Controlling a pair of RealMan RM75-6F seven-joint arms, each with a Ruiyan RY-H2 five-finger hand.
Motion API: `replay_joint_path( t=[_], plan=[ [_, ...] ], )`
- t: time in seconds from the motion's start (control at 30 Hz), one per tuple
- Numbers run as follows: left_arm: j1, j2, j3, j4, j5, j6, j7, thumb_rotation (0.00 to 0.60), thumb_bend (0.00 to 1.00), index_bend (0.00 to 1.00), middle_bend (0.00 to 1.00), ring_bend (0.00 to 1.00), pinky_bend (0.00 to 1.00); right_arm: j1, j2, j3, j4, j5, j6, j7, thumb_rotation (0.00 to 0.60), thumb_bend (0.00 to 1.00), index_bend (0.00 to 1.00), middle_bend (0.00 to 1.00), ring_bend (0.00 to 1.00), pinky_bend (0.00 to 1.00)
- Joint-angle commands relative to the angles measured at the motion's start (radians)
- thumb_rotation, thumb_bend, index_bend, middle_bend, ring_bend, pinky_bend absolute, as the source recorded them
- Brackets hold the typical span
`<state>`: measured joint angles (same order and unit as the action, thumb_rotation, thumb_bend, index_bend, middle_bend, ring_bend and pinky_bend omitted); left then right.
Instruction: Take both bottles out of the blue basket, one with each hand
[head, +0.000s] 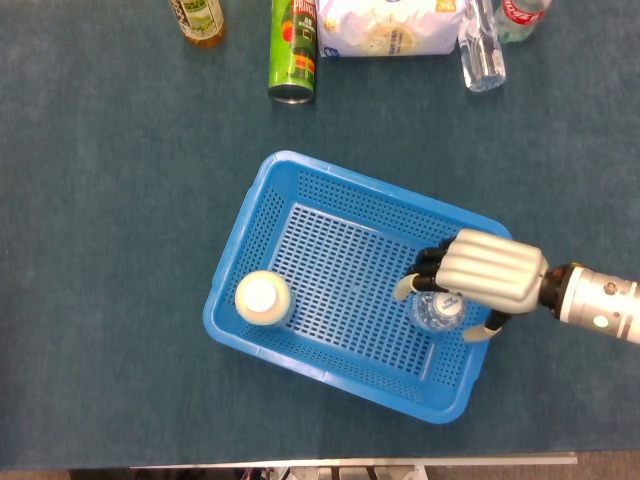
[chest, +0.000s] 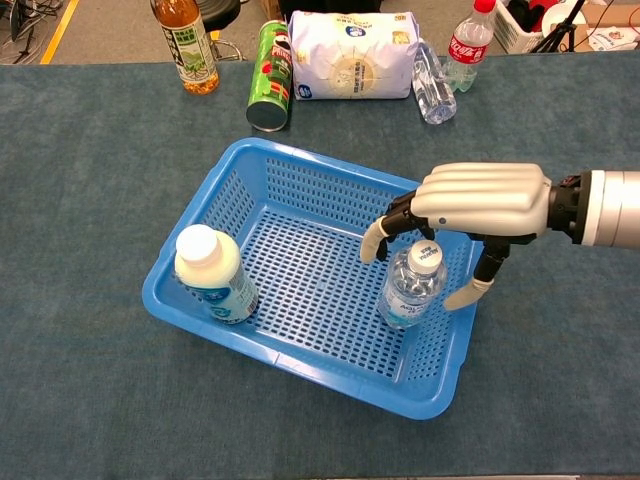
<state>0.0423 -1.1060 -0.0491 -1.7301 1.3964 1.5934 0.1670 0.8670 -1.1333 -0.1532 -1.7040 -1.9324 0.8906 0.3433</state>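
Two bottles (chest: 411, 286) (chest: 213, 274) in blue basket (chest: 300, 180)

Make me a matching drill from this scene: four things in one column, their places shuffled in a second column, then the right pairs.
Things
1. clear water bottle
2. white-capped bottle
3. green can
4. right hand

Places
A. on the table beyond the basket's far rim
B. left end of the blue basket
C. above the clear bottle's cap, fingers apart
D. right end of the basket, upright

Pairs: 1-D, 2-B, 3-A, 4-C
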Motion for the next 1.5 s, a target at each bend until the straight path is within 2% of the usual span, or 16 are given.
replay_joint_path(
  t=[0.03,0.5,0.67,0.93,1.27,1.5],
  plan=[
    [0.002,0.001,0.000,0.001,-0.001,0.001,-0.003,0.600,0.20,0.38,0.37,0.30,0.53,0.005,-0.009,-0.002,0.006,0.004,0.001,0.003,0.600,0.00,0.29,0.38,0.32,0.49],
    [0.010,-0.001,-0.001,0.007,-0.002,0.003,-0.014,0.600,0.20,0.39,0.37,0.30,0.53,0.019,-0.027,-0.017,0.022,0.019,0.006,0.007,0.600,0.00,0.35,0.44,0.40,0.54],
    [0.012,-0.001,-0.001,0.008,-0.003,0.002,-0.014,0.600,0.20,0.39,0.37,0.30,0.53,0.019,-0.030,-0.022,0.026,0.027,0.009,0.002,0.600,0.00,0.41,0.49,0.46,0.56],
    [0.013,-0.003,-0.002,0.010,-0.004,0.000,-0.014,0.600,0.20,0.39,0.37,0.30,0.53,0.013,-0.030,-0.022,0.030,0.050,0.022,0.011,0.600,0.13,0.49,0.56,0.53,0.58],
    [0.010,-0.003,-0.006,0.009,-0.004,-0.003,-0.013,0.600,0.20,0.39,0.37,0.30,0.53,-0.007,-0.001,0.002,0.030,0.086,0.097,0.074,0.600,0.16,0.50,0.59,0.56,0.60],
    [0.003,-0.001,-0.011,0.002,-0.002,-0.009,-0.004,0.600,0.20,0.39,0.37,0.30,0.53,-0.035,0.064,0.036,-0.007,0.094,0.187,0.063,0.600,0.16,0.50,0.59,0.56,0.60]
  ],
)
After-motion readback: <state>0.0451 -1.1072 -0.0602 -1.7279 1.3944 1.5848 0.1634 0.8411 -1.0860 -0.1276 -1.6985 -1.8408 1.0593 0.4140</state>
